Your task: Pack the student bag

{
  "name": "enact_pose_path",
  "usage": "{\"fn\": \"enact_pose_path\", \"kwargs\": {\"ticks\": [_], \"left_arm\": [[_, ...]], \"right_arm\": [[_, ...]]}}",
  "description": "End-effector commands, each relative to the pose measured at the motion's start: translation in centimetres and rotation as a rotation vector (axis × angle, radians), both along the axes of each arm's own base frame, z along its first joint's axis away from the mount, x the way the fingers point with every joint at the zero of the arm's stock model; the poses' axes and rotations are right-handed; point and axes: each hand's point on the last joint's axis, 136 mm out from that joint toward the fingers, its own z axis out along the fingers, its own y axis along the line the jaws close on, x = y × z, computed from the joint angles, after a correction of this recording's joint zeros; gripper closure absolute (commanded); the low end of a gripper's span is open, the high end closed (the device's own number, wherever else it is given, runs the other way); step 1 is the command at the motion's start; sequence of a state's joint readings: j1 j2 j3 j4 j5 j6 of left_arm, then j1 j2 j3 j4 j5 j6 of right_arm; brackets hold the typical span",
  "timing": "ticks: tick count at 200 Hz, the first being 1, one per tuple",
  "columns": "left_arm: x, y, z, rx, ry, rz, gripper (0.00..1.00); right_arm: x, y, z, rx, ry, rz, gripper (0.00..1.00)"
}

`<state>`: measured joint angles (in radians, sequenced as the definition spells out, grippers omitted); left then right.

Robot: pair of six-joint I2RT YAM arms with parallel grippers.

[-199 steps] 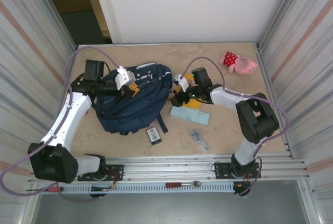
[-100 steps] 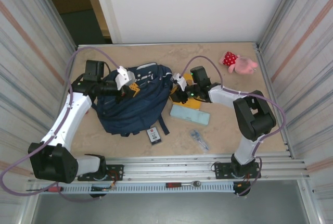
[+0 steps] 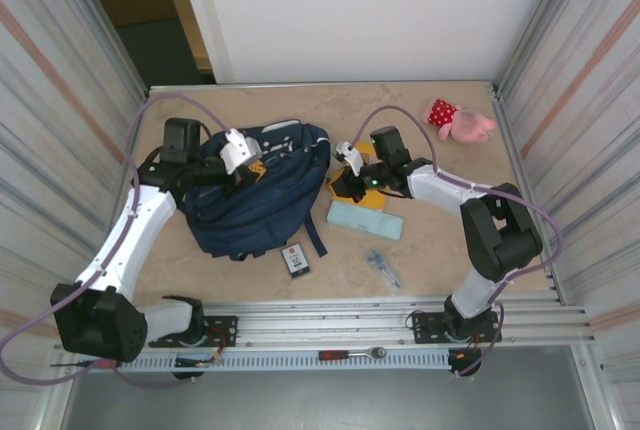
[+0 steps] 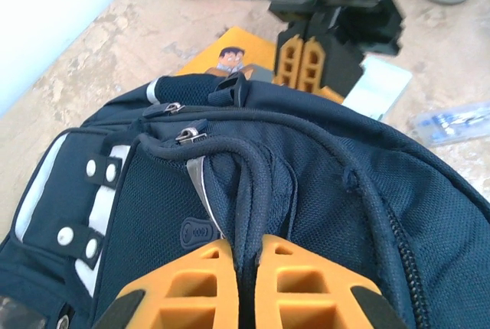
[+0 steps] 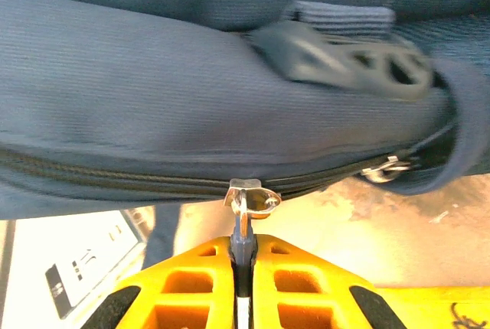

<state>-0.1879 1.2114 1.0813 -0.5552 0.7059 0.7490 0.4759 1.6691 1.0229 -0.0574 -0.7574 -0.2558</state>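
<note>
1. Desk (image 3: 440, 250) near edge: small black card (image 3: 295, 258) + clear packet (image 3: 381, 268) lie loose by the bag, prob. waiting to go in.
2. Pale blue case (image 3: 365, 220) just behind them, below the right arm; same reason, I'd judge.
3. Student bag (image 3: 255, 205) lies flat, centre-left of desk; zip looks closed where seen.
4. Left gripper (image 4: 246, 256) pressed together on bag's top strap (image 4: 249, 184), likely anchoring the fabric vs. a pull.
5. Right gripper (image 5: 243, 246) pinches metal zip pull (image 5: 249, 200) at bag's right edge; prob. prep to open the compartment.
6. Yellow book (image 4: 210, 60) lies under right gripper; pink plush (image 3: 460, 122) in far corner, well apart.
</note>
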Motion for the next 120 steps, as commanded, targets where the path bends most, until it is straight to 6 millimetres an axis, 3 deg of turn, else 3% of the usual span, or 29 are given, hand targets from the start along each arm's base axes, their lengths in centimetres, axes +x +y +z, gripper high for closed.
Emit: {"fn": "enact_pose_path", "kwargs": {"ticks": [1,54,78,120], "left_arm": [[2.3,1.1,0.4,0.088,-0.101,0.126,1.00],[3.3,-0.2,-0.6,0.063,-0.070,0.168,1.00],[2.5,-1.5,-0.4,0.006,-0.043,0.122,1.00],[3.0,-2.8,-1.0,0.002,-0.022,0.119,1.00]], "right_arm": [[-3.4,0.5,2.3,-0.002,-0.002,0.080,1.00],[-8.7,1.8,3.6,-0.051,0.044,0.139,1.00],[-8.4,2.1,4.0,-0.028,0.067,0.069,1.00],[-8.3,3.1,4.7,-0.022,0.082,0.015,1.00]]}}
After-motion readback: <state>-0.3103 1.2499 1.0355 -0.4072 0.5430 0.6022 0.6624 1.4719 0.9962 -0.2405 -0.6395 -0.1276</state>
